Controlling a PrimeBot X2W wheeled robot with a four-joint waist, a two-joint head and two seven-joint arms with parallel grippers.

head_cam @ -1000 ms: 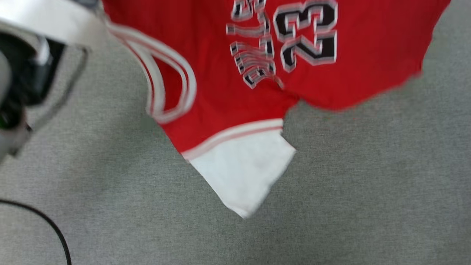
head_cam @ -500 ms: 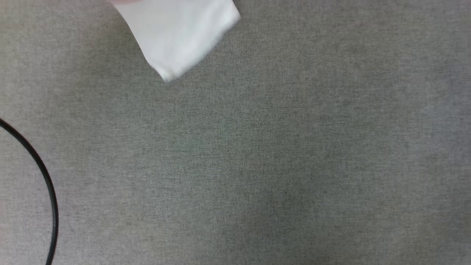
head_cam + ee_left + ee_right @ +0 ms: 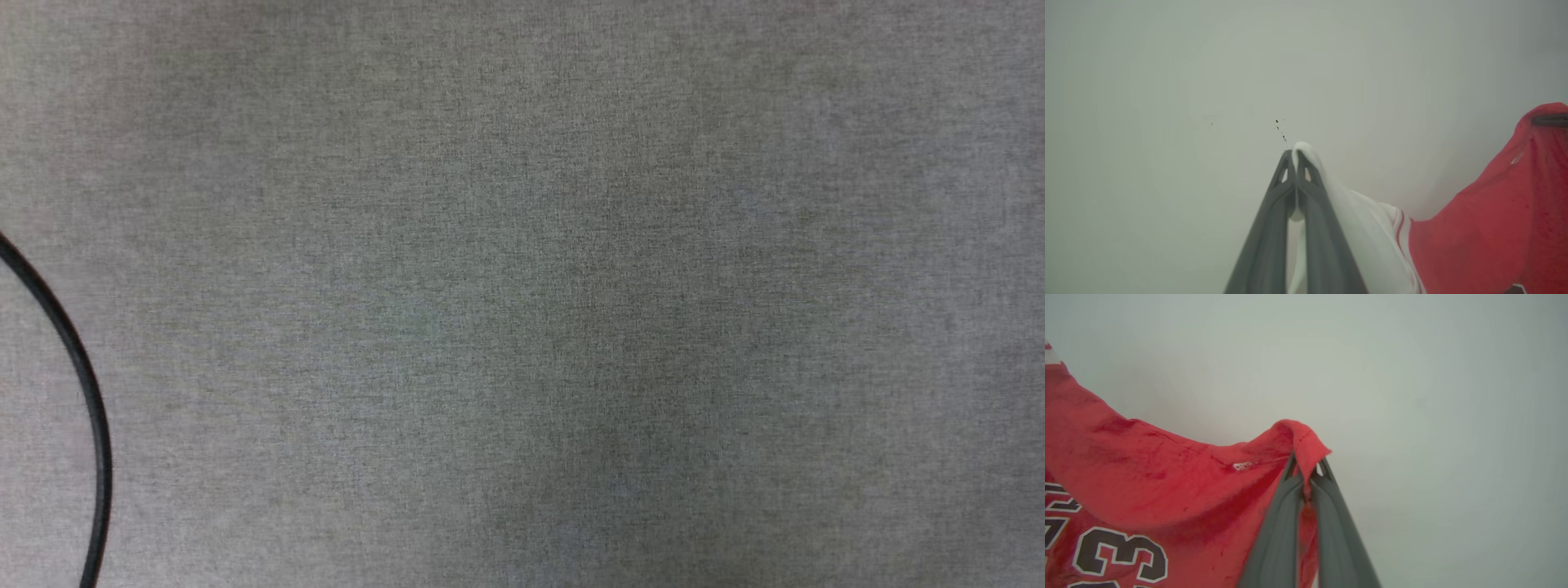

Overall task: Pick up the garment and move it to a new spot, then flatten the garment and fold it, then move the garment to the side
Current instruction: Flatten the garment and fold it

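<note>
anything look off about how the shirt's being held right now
Slightly uneven grip: the left gripper pinches the white sleeve of the garment, the right gripper a red edge, so the cloth sags between them. A black cable curves across the grey floor.

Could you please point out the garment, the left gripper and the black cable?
garment (image 3: 1147,477): right wrist view, red body above the number.
left gripper (image 3: 1294,153): left wrist view, between its closed fingertips.
black cable (image 3: 104,482): head view, its curved stretch.

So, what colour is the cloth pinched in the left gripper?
White: a sleeve of the garment, best in the left wrist view.
</note>
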